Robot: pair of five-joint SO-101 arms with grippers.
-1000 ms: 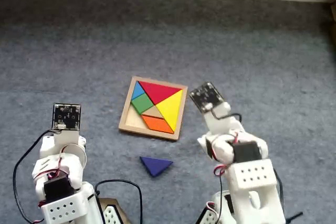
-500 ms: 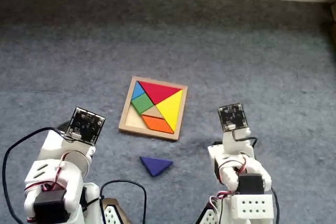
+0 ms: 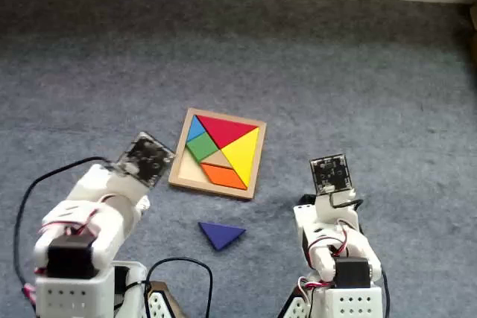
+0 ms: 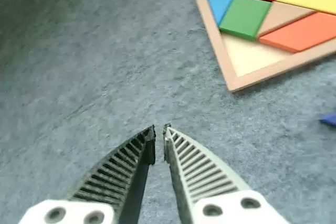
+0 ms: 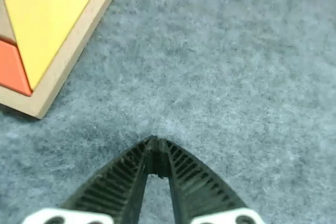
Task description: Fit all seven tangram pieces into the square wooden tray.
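High view: blue triangle (image 3: 221, 234) outside tray (image 3: 212, 189), seemingly flat.

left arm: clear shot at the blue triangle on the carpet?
Probably yes. The blue triangle lies on bare carpet, apart from the tray, with nothing between it and the left gripper. Its jaws are only slightly open, so it must open wider first.

A pale wooden tray (image 3: 177, 177) frames a red triangle (image 3: 223, 129), yellow triangle (image 3: 244, 156), light blue triangle (image 3: 195, 130), green piece (image 3: 201, 147), tan triangle (image 3: 218, 159) and orange piece (image 3: 223, 176). A dark blue triangle (image 3: 220, 234) sits on the mottled grey-blue tabletop (image 3: 358, 72). The left tool (image 4: 159, 129) and right tool (image 5: 154, 144) are ribbed.
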